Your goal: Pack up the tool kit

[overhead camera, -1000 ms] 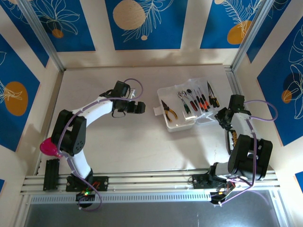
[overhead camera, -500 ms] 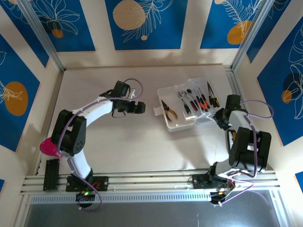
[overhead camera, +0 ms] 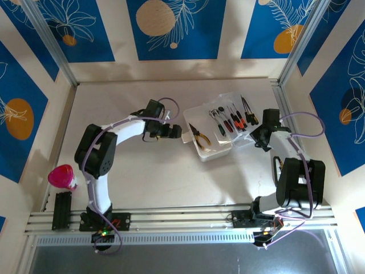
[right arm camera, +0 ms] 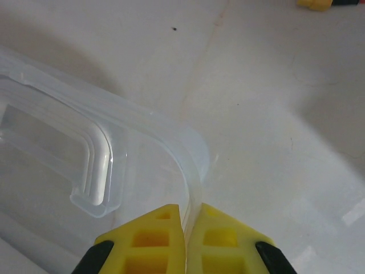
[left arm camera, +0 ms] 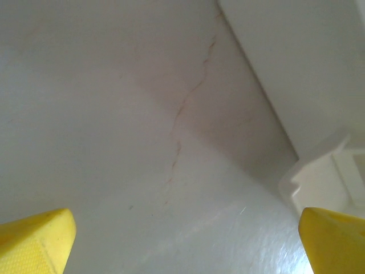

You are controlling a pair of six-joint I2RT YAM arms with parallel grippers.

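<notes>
- Tool kit case (overhead camera: 214, 153) lies open right of centre on the bench (overhead camera: 154, 171), skewed; its clear lid (right arm camera: 85, 142) is folded out toward the right arm.
- Contents: yellow-handled pliers (overhead camera: 199, 136) in the left part. A wrench (overhead camera: 217, 114) and red, orange and black screwdrivers (overhead camera: 235, 120) lie in a row to their right. I cannot tell which half of the case each one rests in.
- Right hand (right arm camera: 185, 242): fingers together, clamped on the rounded corner rim of the clear lid, with the thin plastic pinched between the yellow pads.
- Left hand (left arm camera: 182, 245): fingers apart, gripping nothing, low over bare bench, just beside the case's white handle (overhead camera: 186, 137).
- Pink cup (overhead camera: 63, 177) stands at the bench's left edge, well apart from the kit.
</notes>
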